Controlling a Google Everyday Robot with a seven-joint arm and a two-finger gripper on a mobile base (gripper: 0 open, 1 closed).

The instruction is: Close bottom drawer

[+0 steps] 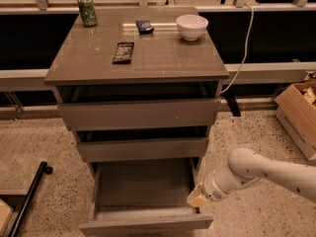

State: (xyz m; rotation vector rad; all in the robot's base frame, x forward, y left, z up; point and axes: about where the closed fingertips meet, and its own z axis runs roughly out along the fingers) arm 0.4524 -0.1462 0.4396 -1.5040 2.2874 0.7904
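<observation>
The bottom drawer (pixel 145 224) stands pulled well out at the foot of the grey-taupe cabinet (pixel 64 73), its shallow grey interior showing. The gripper (pixel 198 199), a pale yellowish tip on a white arm (pixel 266 172), sits against the drawer's right wall near the front corner; it is closed. On the cabinet's top are a green can (pixel 87 10) at back left, a dark wrapped bar (pixel 123 52), and a white bowl (pixel 192 26) at back right. A cardboard box (pixel 298 115) lies on the floor right of the cabinet.
</observation>
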